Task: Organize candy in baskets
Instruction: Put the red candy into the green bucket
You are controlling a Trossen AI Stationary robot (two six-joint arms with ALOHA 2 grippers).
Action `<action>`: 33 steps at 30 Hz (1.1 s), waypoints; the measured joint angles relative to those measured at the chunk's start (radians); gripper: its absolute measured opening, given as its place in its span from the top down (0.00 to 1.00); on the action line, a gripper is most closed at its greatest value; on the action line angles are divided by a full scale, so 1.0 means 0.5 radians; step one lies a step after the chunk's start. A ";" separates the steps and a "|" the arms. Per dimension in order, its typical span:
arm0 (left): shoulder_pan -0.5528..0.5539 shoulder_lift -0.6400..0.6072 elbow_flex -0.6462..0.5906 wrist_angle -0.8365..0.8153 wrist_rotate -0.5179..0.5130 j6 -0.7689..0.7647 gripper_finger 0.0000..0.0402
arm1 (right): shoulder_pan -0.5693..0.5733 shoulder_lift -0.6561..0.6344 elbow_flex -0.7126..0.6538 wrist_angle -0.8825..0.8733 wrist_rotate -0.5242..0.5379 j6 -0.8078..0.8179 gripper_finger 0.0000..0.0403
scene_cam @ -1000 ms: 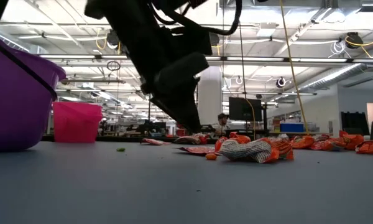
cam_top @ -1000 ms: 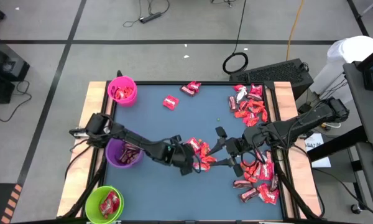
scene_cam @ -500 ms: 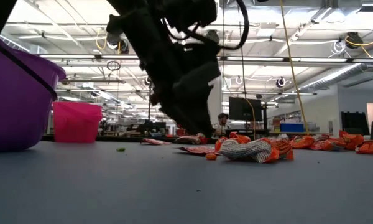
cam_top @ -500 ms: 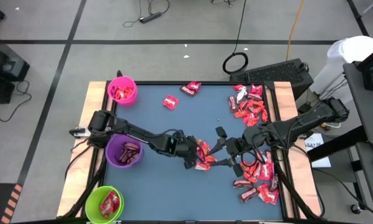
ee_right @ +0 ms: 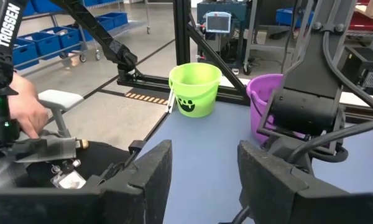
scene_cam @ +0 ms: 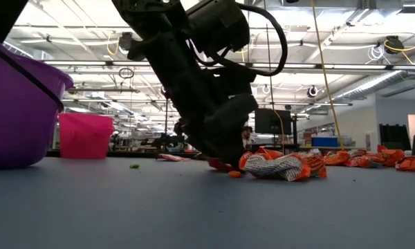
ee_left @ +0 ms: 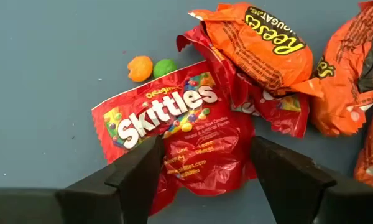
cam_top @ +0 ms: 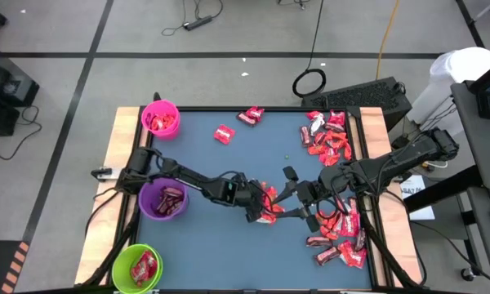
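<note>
A red Skittles packet (ee_left: pixel 186 134) lies flat on the blue table at the near-left edge of a small candy heap (cam_top: pixel 269 200). Orange packets (ee_left: pixel 261 43) lie beside it. My left gripper (cam_top: pixel 261 214) is open and low over the packet, one finger (ee_left: pixel 137 177) on each side of it. My right gripper (cam_top: pixel 294 194) hangs open above the table just right of the heap, with nothing between its fingers. The pink basket (cam_top: pixel 161 118), purple basket (cam_top: pixel 165 200) and green basket (cam_top: pixel 137 267) stand along the left edge, each with candy inside. My left gripper comes slanting down from the table's left, with its open fingers either side of the red packet's near part (ee_left: pixel 202 171). The packet lies flat on the table. I cannot tell whether the fingertips touch it.
More candy lies in heaps along the right edge (cam_top: pixel 327 139) (cam_top: pixel 343 237), and three loose pieces lie at the far middle (cam_top: pixel 223 134) (cam_top: pixel 251 116). Two tiny orange and green specks (ee_left: pixel 152 67) sit by the packet. A person's hand (ee_right: pixel 25 112) shows beyond the table.
My left gripper has gone toward the table's right edge and down. It now stands low over the candy heap's left side. The candy has not moved.
</note>
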 joint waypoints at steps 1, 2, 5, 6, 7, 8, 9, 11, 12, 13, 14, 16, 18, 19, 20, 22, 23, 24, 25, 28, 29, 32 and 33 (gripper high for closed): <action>-0.001 -0.001 -0.001 0.008 0.001 0.000 0.36 | 0.000 0.000 0.000 0.001 0.000 0.000 0.58; -0.001 -0.007 -0.001 0.010 0.004 0.000 0.36 | 0.001 0.000 0.000 0.007 0.000 0.000 0.58; -0.003 -0.008 -0.003 0.018 0.007 0.002 0.36 | 0.000 0.000 0.000 0.008 0.000 0.000 0.58; -0.002 -0.008 -0.004 0.023 0.008 0.007 0.36 | 0.000 0.000 0.000 0.005 0.000 0.000 0.58; 0.000 -0.007 -0.004 0.026 0.009 0.013 0.37 | 0.000 0.000 0.000 0.003 0.000 0.000 0.58; 0.003 -0.006 -0.004 0.030 0.010 0.017 0.37 | 0.001 0.000 0.000 0.004 0.000 0.000 0.58; 0.005 -0.004 -0.004 0.030 0.015 0.017 0.38 | 0.000 0.000 0.000 0.005 0.000 0.000 0.58; 0.006 0.001 -0.004 0.035 0.017 0.020 0.42 | 0.000 0.000 0.000 0.004 0.000 0.000 0.58; 0.006 0.002 -0.004 0.038 0.017 0.030 0.45 | 0.000 0.000 0.000 0.004 0.000 0.000 0.58; 0.006 0.002 -0.004 0.039 0.019 0.046 0.48 | 0.000 0.000 0.000 0.004 0.000 0.000 0.58; 0.006 0.003 -0.004 0.039 0.020 0.053 0.52 | 0.000 0.000 0.000 0.004 0.000 0.000 0.58; 0.006 0.004 -0.004 0.038 0.021 0.054 0.61 | 0.000 0.000 0.000 0.003 0.000 0.000 0.58; 0.007 0.004 -0.004 0.034 0.018 0.059 0.70 | 0.000 0.000 0.000 0.003 0.000 0.000 0.58; 0.007 0.004 -0.004 0.033 0.016 0.069 0.75 | 0.000 0.000 0.000 0.003 0.000 0.000 0.58; 0.007 0.004 -0.004 0.032 0.013 0.075 0.79 | 0.001 0.000 0.000 0.002 0.000 0.000 0.58; 0.006 0.004 -0.004 0.031 0.008 0.100 0.88 | 0.000 0.000 0.000 0.002 0.000 0.000 0.58; 0.006 0.004 -0.004 0.028 0.007 0.106 0.90 | 0.000 0.000 0.000 0.003 0.000 0.000 0.58; 0.006 0.004 -0.004 0.024 0.006 0.107 0.91 | 0.000 0.000 0.000 0.003 0.000 0.000 0.58; 0.005 0.004 -0.004 0.024 0.005 0.108 0.91 | 0.000 0.000 0.000 0.003 0.000 0.000 0.58; 0.005 0.004 -0.004 0.025 -0.006 0.109 0.92 | 0.001 0.000 0.000 0.002 0.000 0.000 0.58; 0.003 0.004 -0.004 0.025 -0.016 0.109 0.92 | 0.000 0.000 0.000 0.002 0.000 0.000 0.58; -0.017 0.005 -0.006 0.025 -0.044 0.110 0.94 | 0.000 0.000 0.000 0.002 0.000 0.000 0.58; -0.027 0.001 -0.006 0.025 -0.058 0.110 0.94 | 0.000 0.000 0.000 0.002 0.000 0.000 0.58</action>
